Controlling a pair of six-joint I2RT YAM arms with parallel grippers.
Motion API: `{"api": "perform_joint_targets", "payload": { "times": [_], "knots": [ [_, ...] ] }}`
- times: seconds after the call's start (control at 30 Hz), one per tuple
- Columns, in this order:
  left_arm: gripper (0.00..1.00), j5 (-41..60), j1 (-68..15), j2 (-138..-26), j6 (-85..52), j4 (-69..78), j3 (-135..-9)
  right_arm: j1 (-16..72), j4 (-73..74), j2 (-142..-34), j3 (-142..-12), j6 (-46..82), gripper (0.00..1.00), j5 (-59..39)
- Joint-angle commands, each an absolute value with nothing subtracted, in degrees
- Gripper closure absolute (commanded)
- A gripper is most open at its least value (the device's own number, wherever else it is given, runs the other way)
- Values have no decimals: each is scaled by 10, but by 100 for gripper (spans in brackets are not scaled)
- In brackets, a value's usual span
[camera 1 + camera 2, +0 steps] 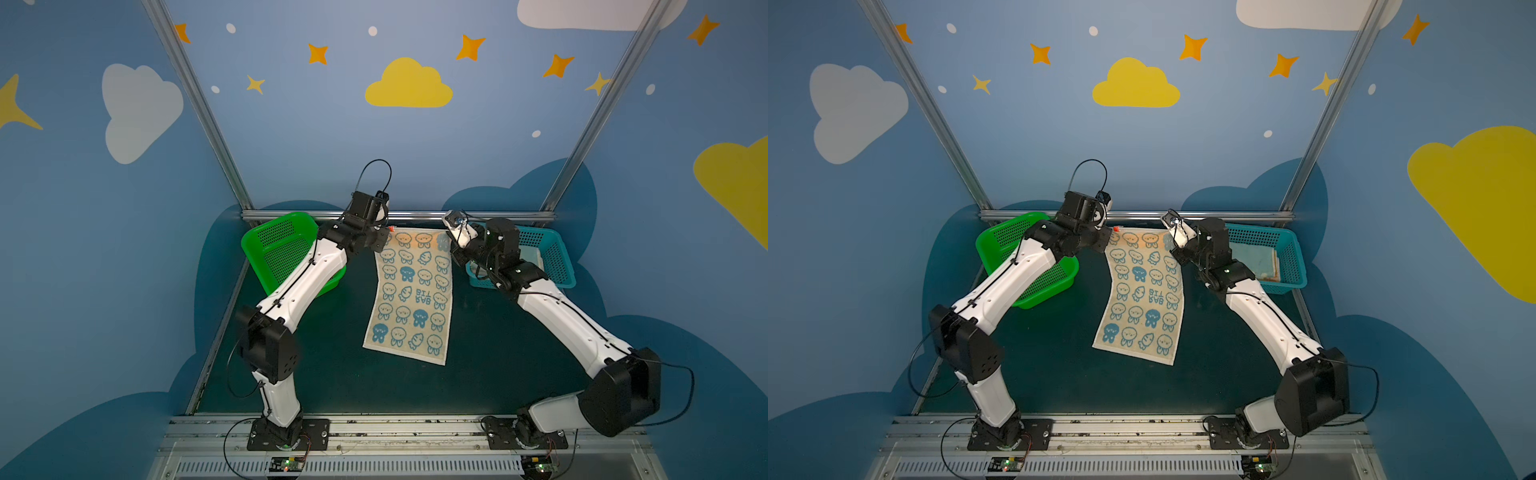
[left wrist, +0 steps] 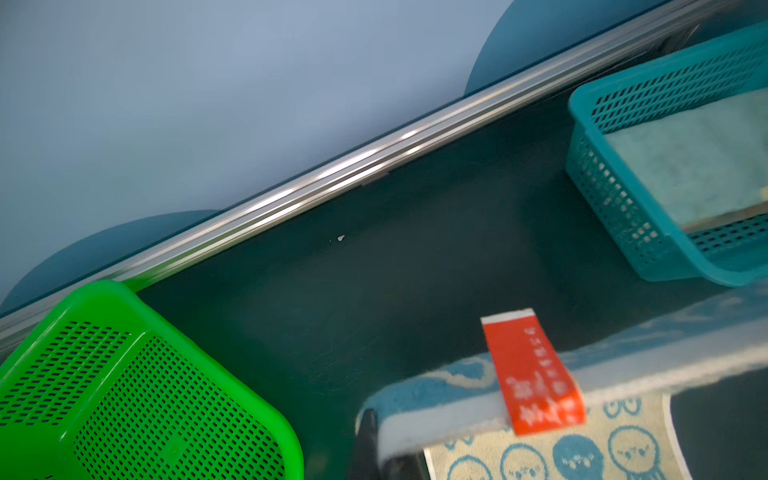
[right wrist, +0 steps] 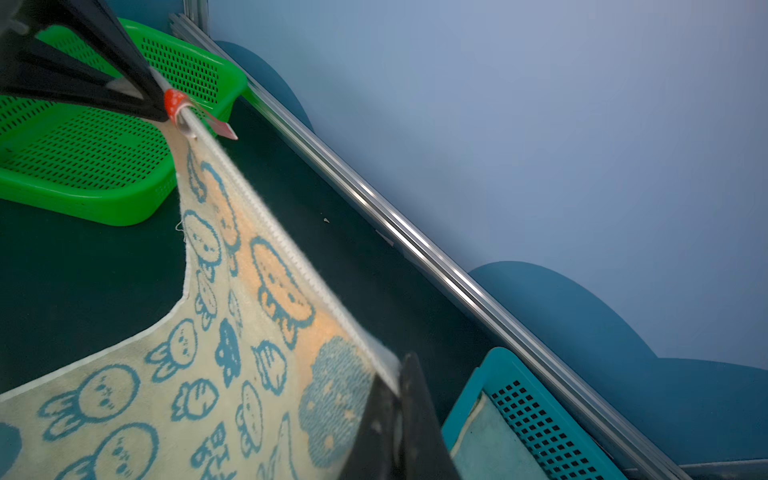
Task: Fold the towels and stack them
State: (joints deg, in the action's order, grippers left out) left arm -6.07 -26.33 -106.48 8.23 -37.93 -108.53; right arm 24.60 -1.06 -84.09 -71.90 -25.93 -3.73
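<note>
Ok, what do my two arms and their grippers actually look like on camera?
Both match: the left arm and right arm have white shell links between chunky black joint housings, on black base plates. A thin black cable runs along each. The left gripper and right gripper are slim, black and tapering.

This is looking like a robot lab cell: a left arm [image 1: 299, 286] and a right arm [image 1: 561, 316] are standing bolted to a metal rail [image 1: 395, 428] fronting a dark table [image 1: 498, 374], while aluminium posts [image 1: 195, 95] are framing blue walls [image 1: 311, 137] painted with clouds [image 1: 409, 85] and stars [image 1: 469, 46].
</note>
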Motion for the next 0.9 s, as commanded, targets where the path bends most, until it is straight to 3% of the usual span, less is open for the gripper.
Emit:
{"api": "perform_joint_targets", "payload": {
  "times": [0.0,0.2,0.47,0.87],
  "knots": [
    [96,-89,-249,-1109,88,-390,-1132,229,23,-868,-739,-247,100,-50],
    [96,-102,-248,-1185,92,-438,-1200,205,39,-918,-731,-244,100,-63],
    [96,-118,-249,-1193,82,-454,-1194,186,21,-944,-726,-296,100,-42],
    [96,-110,-264,-1106,64,-396,-1020,194,-134,-867,-643,-231,100,-129]
  ]
}}
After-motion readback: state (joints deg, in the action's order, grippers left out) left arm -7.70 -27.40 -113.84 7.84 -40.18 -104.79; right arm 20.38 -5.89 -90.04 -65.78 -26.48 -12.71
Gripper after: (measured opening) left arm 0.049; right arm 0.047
